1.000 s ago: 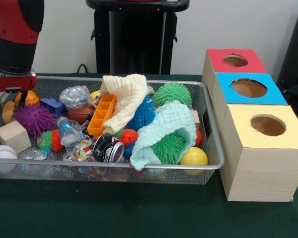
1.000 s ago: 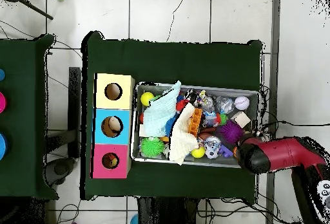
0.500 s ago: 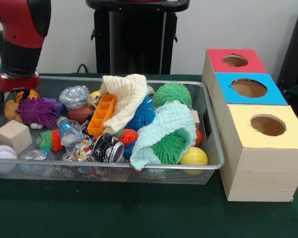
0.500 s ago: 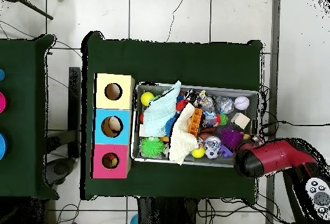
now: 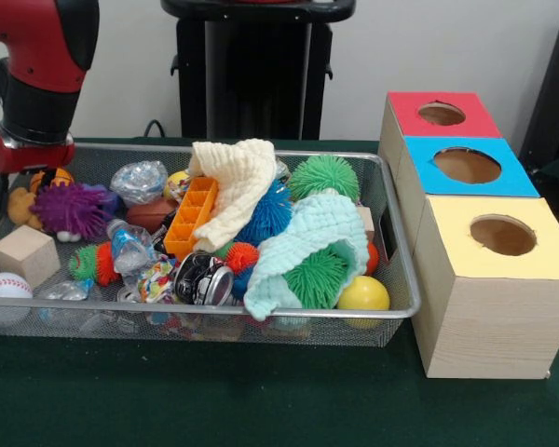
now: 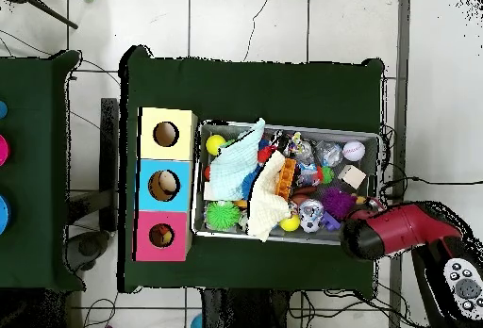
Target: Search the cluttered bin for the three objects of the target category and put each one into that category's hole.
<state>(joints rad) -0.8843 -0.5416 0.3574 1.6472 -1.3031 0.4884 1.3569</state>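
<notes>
Gripper: inside the bin's far left corner; fingers hidden, grip unreadable.
Purple spiky ball: in the bin, just below, possibly touching.
Overhead: arm covers that corner.

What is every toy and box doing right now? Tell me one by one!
gripper: down at the bin's corner, fingers hidden.
purple spiky ball: lying under the gripper.
mesh bin: full of toys.
cream cloth: draped over the orange tray.
mint cloth: covering a green spiky ball.
red box, blue box, yellow box: holes open on top.
</notes>
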